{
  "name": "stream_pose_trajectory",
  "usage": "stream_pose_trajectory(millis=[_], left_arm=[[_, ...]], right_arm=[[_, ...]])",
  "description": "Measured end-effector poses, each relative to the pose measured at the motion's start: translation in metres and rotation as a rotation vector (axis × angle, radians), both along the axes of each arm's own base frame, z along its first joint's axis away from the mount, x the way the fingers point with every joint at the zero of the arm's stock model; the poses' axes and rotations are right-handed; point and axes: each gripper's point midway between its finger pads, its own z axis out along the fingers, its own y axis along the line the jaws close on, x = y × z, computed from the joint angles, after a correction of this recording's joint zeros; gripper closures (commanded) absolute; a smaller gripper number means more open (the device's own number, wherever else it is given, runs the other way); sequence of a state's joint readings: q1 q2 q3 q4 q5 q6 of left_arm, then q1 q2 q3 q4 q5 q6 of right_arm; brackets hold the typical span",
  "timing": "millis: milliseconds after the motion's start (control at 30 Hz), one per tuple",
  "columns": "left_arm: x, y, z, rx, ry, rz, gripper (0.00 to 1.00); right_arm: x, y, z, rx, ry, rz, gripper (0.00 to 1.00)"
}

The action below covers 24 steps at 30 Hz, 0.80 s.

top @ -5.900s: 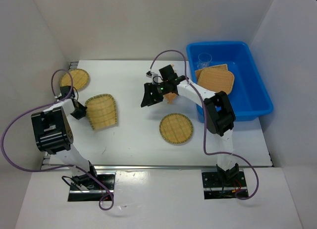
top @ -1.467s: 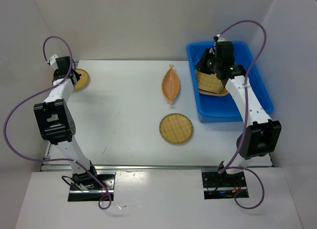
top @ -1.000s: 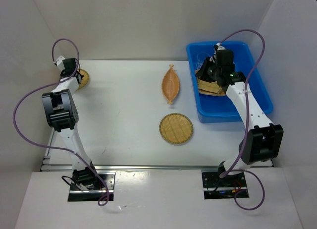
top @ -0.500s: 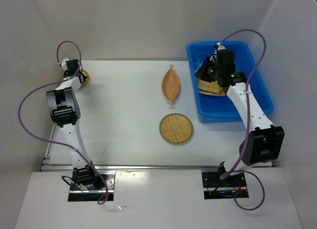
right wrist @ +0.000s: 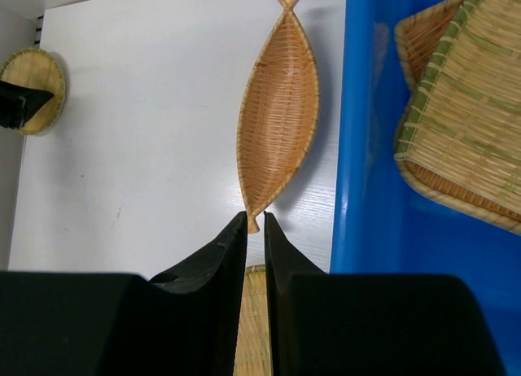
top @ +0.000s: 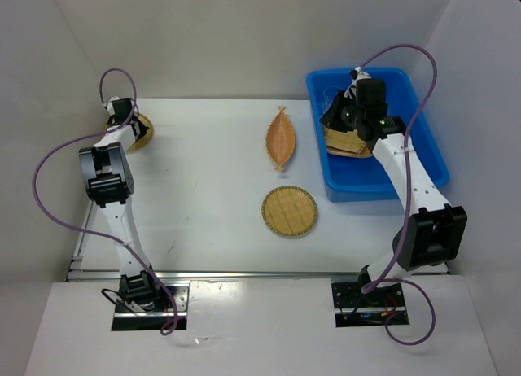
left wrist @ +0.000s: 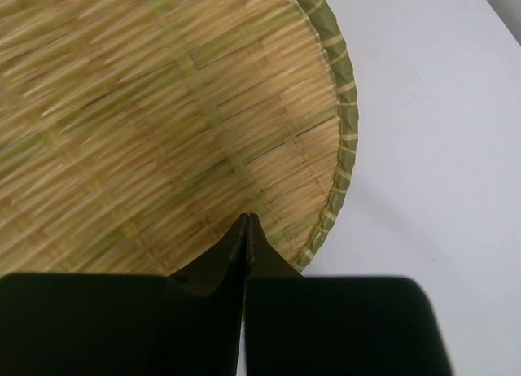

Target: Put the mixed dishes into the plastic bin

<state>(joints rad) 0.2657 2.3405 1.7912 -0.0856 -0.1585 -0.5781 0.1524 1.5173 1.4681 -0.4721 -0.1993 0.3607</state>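
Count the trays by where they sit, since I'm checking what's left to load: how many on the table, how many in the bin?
On the table: 3 (leaf tray, round tray, small round tray at the far left)
In the blue bin: 3 visible, stacked
Total: 6 trays

leaf tray (top: 281,137) left of bin (top: 423,168)
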Motion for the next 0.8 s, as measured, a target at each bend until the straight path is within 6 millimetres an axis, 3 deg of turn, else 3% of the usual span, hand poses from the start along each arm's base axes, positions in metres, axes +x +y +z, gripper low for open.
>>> stream_pose_trajectory(millis=[167,400,633,800], left_arm=[[0.007,-0.042,-0.003,-0.028,0.011,-0.090,1.00],[0.016,-0.138,-0.004,-0.059,0.010,-0.270,1.00],[0.007,-0.231,-0.004,-0.090,0.024,-0.442,1.00],[-0.009,-0.278,-0.004,-0.118,0.038,-0.533,1.00]], right_arm=[[0.004,0.000,-0.002,-0.011,0.001,0.006,0.81],[0.007,0.004,-0.006,-0.007,0.010,0.026,0.81],[0.008,0.008,-0.007,0.003,0.015,0.045,0.81],[0.010,0.010,-0.005,0.010,0.011,0.055,0.81]])
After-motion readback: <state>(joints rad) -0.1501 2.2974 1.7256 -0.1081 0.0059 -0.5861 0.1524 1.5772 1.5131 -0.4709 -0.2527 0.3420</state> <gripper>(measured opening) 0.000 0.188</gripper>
